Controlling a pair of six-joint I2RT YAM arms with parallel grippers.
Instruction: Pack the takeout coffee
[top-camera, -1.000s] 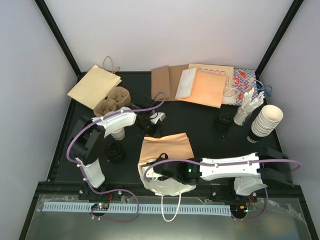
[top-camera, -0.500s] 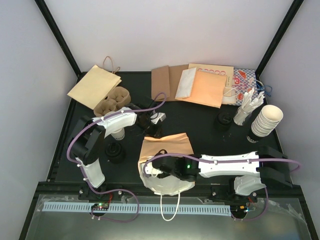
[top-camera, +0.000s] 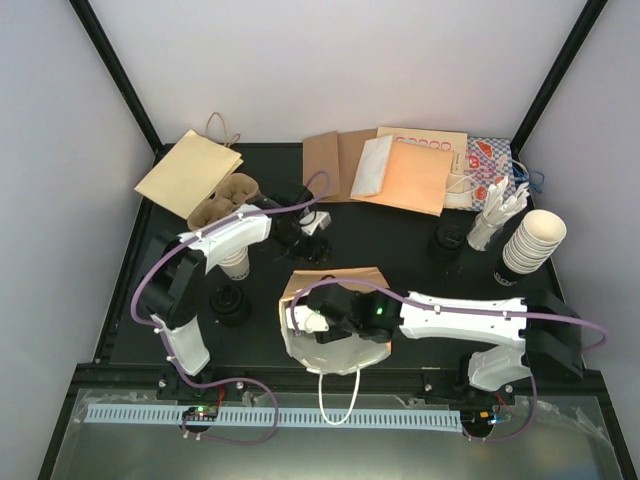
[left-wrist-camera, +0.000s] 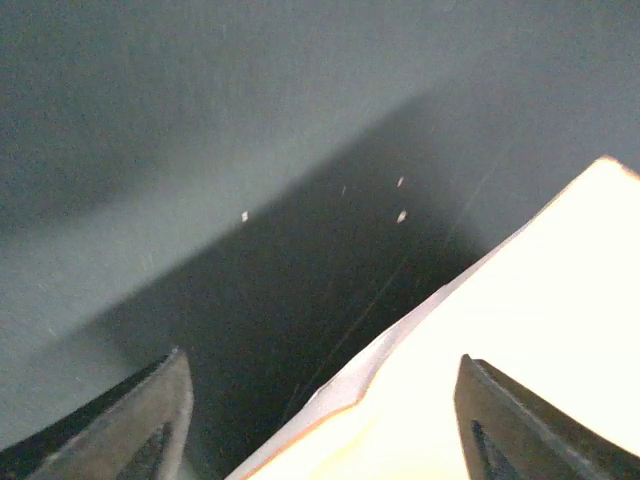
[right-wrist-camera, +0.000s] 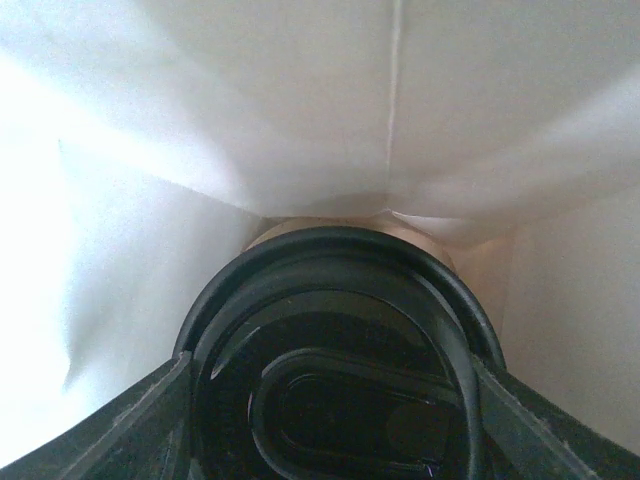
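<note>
A paper bag (top-camera: 335, 290), orange-brown outside and white inside, lies in the middle of the table with its mouth toward the arms. My right gripper (top-camera: 312, 322) reaches into that mouth. In the right wrist view it (right-wrist-camera: 330, 400) is shut on a takeout coffee cup, whose black sip lid (right-wrist-camera: 340, 340) fills the space between the fingers with the bag's white walls all round. My left gripper (top-camera: 303, 238) hovers at the bag's far edge. Its fingers (left-wrist-camera: 150, 420) stand wide apart, and the bag's edge (left-wrist-camera: 520, 330) runs between them untouched.
A cream cup (top-camera: 237, 262) stands partly under the left arm, with a black lid stack (top-camera: 230, 303) nearer me. The pulp carrier tray (top-camera: 225, 203) and a tan bag (top-camera: 188, 170) lie back left. Flat bags (top-camera: 400, 170), stacked cups (top-camera: 530, 240) and more lids (top-camera: 447, 240) sit back right.
My left gripper has opened, let go of the bag's far edge and drawn back. My right gripper has pushed the lidded cup further into the bag, which has shifted slightly.
</note>
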